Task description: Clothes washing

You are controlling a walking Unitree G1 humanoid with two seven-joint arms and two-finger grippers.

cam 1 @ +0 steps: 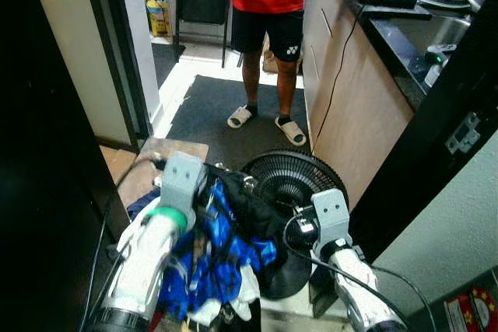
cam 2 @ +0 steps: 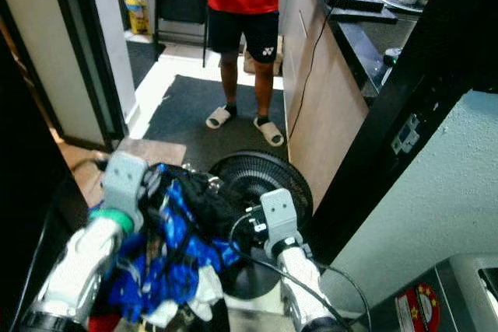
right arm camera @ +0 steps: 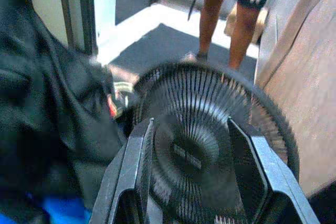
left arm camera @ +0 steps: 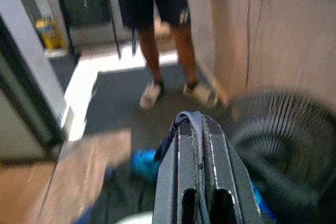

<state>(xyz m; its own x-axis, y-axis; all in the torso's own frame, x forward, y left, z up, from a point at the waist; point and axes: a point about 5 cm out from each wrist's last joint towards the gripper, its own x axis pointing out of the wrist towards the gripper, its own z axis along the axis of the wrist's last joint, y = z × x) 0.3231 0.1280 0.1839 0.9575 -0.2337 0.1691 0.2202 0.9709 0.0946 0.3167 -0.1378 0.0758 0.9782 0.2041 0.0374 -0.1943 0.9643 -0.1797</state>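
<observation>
A bundle of clothes (cam 1: pixel 226 246), blue, black and white, hangs low between my two arms. In the left wrist view my left gripper (left arm camera: pixel 195 124) is shut, with a dark blue strip of fabric (left arm camera: pixel 185 121) pinched between its fingers and looping over the tips. My right gripper (right arm camera: pixel 190 129) is open, and nothing lies between its black fingers (right arm camera: pixel 137 156). It sits just to the right of the black part of the bundle (right arm camera: pixel 47 108), pointing at a floor fan (right arm camera: pixel 210 124).
The round black fan (cam 1: pixel 289 180) stands on the floor right ahead of me. A person in a red shirt and sandals (cam 1: pixel 268 5) stands on a dark mat (cam 1: pixel 210 114) beyond it. A wooden counter side (cam 1: pixel 350 106) runs along the right, and a door frame (cam 1: pixel 124 52) stands at the left.
</observation>
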